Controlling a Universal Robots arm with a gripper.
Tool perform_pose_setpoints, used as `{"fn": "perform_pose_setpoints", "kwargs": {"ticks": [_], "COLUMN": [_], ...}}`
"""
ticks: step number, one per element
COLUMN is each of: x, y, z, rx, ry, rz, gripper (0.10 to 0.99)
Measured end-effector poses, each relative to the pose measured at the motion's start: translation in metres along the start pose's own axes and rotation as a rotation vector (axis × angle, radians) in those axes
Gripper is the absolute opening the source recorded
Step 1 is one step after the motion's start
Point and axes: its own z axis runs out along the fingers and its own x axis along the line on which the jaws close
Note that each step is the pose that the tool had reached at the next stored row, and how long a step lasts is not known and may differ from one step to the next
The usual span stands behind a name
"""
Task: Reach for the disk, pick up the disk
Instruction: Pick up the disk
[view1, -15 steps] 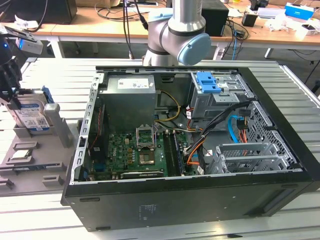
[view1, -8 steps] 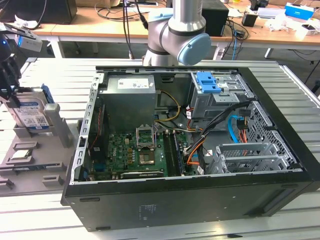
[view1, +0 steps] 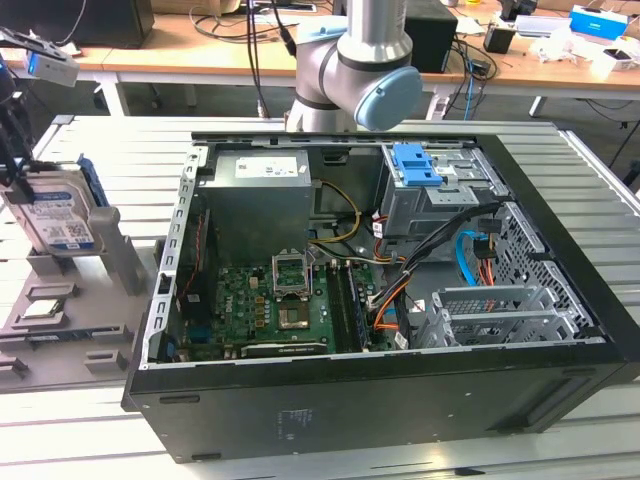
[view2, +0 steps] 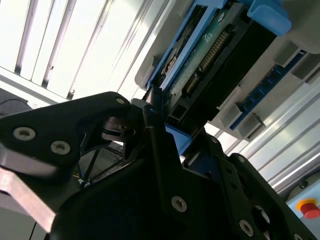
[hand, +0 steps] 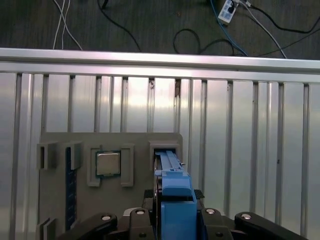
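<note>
Presently, at the exterior view's far left, the black gripper (view1: 16, 170) hangs directly over one disk (view1: 55, 215): a flat rectangular silver metal hard drive, with a blue-and-white barcode label facing the camera and blue plastic rails along its sides. The disk stands upright on edge in a slot of the grey plastic fixture tray (view1: 100, 300), which rests on the slatted aluminium table (view1: 110, 150). The first wrist view looks straight down the disk's blue upper rail, with the gripper body straddling it on both sides. The second wrist view shows its green circuit-board face. Clamped or merely around it: cannot tell. On the same tray, near the disk, one small flat grey square chip (view1: 45, 307) sits in its recess. Further right, well apart, one open black computer case (view1: 400, 410) lies on its side. Inside it are one green motherboard (view1: 270, 300) and one bare blue plastic latch piece (view1: 415, 165) on the drive cage.
</note>
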Motion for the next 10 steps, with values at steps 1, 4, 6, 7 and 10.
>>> {"fn": "perform_pose_setpoints", "kwargs": {"ticks": [1, 4, 6, 7, 10], "x": [0.0, -0.0002, -0.0002, -0.0002, -0.0003], "y": [0.0, 0.0, 0.0, 0.0, -0.0001], "z": [-0.0023, -0.0099, -0.0155, -0.0169, -0.0229], "rx": [0.0, 0.0, 0.0, 0.0, 0.0], "ry": [0.0, 0.0, 0.0, 0.0, 0.0], "rz": [0.0, 0.0, 0.0, 0.0, 0.0], "gripper": [0.369, 0.369, 0.369, 0.369, 0.369]}}
